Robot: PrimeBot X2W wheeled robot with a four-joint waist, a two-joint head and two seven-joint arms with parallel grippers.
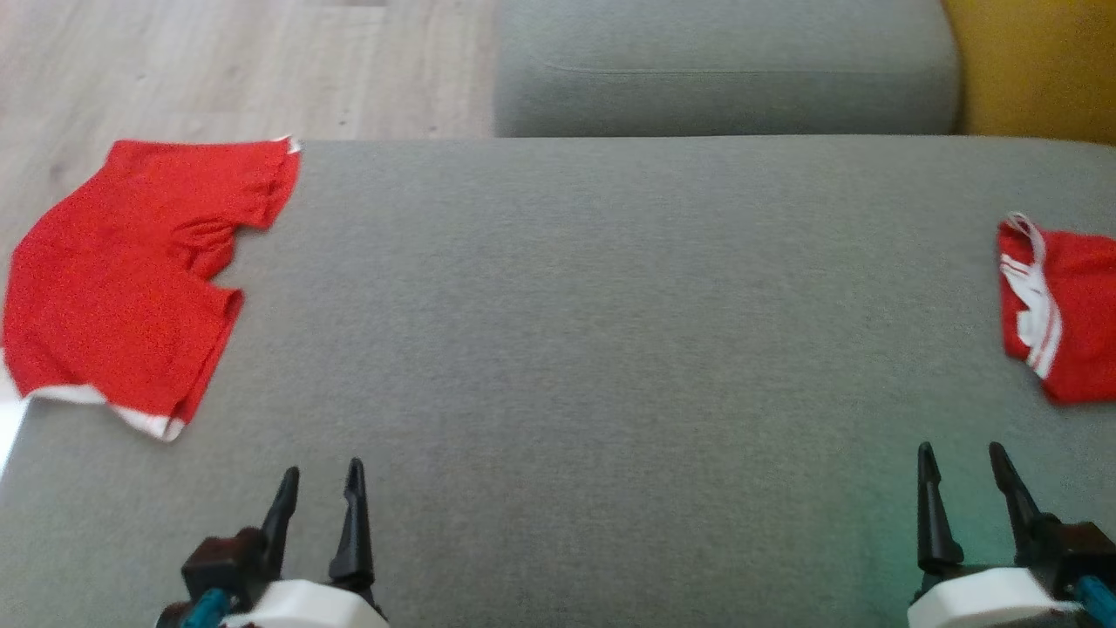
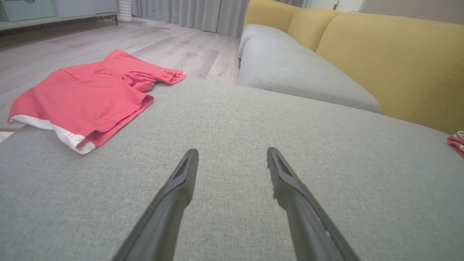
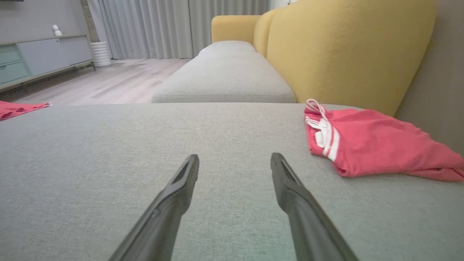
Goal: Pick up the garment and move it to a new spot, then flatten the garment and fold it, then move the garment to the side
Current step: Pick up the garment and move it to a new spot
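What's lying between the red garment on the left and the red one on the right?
Just bare grey cushion between the left red garment and the right red garment, as the head view shows.

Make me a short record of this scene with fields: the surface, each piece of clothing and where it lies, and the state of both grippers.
surface: grey cushion
left red garment: spread out at the cushion's left edge, white trim
right red garment: bunched at the right edge, white stripes
left gripper: open, empty, clear of the cloth
right gripper: open, empty, clear of the cloth
behind: yellow backrest
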